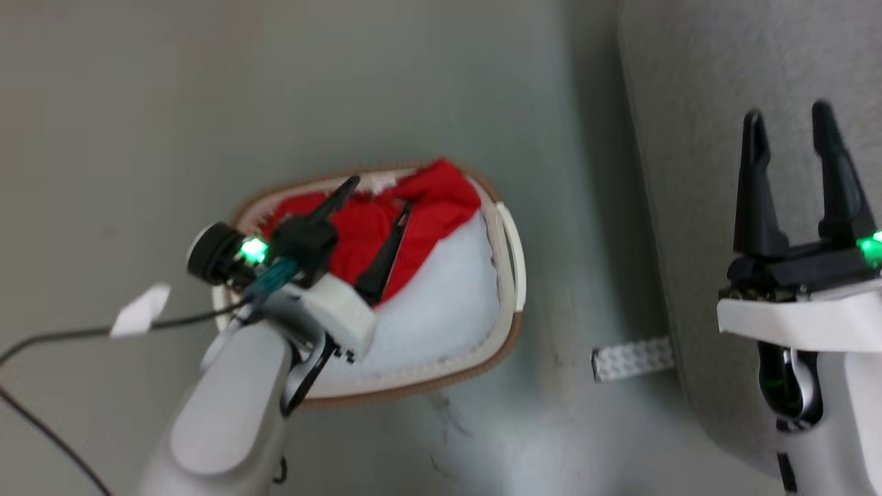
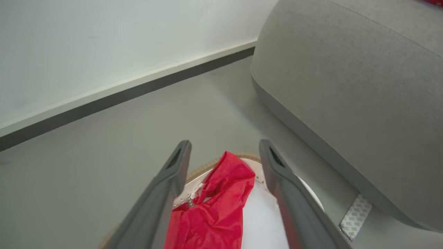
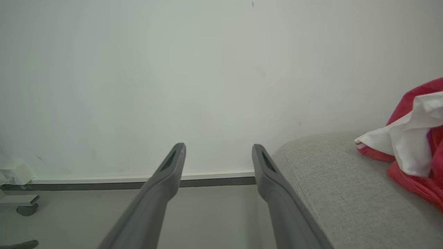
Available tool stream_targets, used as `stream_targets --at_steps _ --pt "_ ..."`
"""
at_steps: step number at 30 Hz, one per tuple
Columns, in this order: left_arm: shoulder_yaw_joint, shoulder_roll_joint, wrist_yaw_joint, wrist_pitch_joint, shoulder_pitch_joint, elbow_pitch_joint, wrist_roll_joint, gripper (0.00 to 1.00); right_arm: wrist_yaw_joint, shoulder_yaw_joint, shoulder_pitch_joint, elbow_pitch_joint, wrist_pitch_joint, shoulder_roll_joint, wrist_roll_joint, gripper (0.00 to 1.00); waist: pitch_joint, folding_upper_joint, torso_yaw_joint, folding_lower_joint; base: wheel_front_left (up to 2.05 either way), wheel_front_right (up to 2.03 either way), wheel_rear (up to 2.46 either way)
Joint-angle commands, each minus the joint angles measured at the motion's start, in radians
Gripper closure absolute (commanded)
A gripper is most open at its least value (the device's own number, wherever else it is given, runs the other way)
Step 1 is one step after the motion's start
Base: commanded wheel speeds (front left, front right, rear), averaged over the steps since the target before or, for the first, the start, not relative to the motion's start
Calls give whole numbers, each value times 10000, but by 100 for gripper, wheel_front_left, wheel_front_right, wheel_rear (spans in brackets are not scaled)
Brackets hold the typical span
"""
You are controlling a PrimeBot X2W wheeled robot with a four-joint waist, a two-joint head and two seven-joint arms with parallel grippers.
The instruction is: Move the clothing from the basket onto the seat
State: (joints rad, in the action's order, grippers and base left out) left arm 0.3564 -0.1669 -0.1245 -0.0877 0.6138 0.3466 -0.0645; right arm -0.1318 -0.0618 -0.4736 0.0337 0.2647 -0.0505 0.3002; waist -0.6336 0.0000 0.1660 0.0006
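Basket (image 1: 413, 386), white with brown rim, on floor: red clothing (image 1: 427, 207) heaped in its far half. Left end effector (image 1: 380, 193): fingers wide, empty, over basket. Right end effector (image 1: 787, 114): wide, empty, right of basket, over seat (image 1: 689, 103).

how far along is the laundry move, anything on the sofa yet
Done: one red and white garment already lies on the seat.
In hand: the left end effector hangs open above the red clothing in the basket, with nothing gripped yet.
Left: that clothing has to be grasped and carried over. The right end effector is open and empty beside the seat.
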Motion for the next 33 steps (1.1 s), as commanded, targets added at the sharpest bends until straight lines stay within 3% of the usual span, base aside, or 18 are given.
stream_targets --at_steps 1,12,19,20,21,22,28,33 --pt "104 -109 -46 284 352 208 110 0 22 -42 -321 -115 -7 0 90 0 -1816 0 444 -6 0 0 0" --pt "1193 -41 -35 2318 2730 2805 392 0 22 -375 -1683 -1049 -5 -2 434 0 -3630 0 827 -6 0 0 0" --pt "1331 -272 642 2285 3852 4473 991 0 22 -467 -1630 -1658 -5 -5 677 0 -4182 0 1050 -6 0 0 0" --pt "1335 -282 741 2144 3992 4650 1045 43 22 -444 -1539 -1713 -5 -6 717 0 -4190 0 1070 -6 0 0 0" --pt "1335 -282 741 2144 3992 4650 1045 43 22 -444 -1539 -1713 -5 -6 717 0 -4190 0 1070 -6 0 0 0" --pt "1332 -258 789 2044 4080 4836 1007 100 22 -428 -1443 -1740 -5 -3 732 0 -4188 0 1084 -6 0 0 0" --pt "1389 119 750 1325 4215 5620 725 100 22 -273 -981 -1501 -5 -3 696 0 -3748 0 876 -6 0 0 0" --pt "1227 447 681 485 3779 6029 238 100 22 -277 -660 -1101 -5 -5 462 0 -2646 0 598 -6 0 0 0"
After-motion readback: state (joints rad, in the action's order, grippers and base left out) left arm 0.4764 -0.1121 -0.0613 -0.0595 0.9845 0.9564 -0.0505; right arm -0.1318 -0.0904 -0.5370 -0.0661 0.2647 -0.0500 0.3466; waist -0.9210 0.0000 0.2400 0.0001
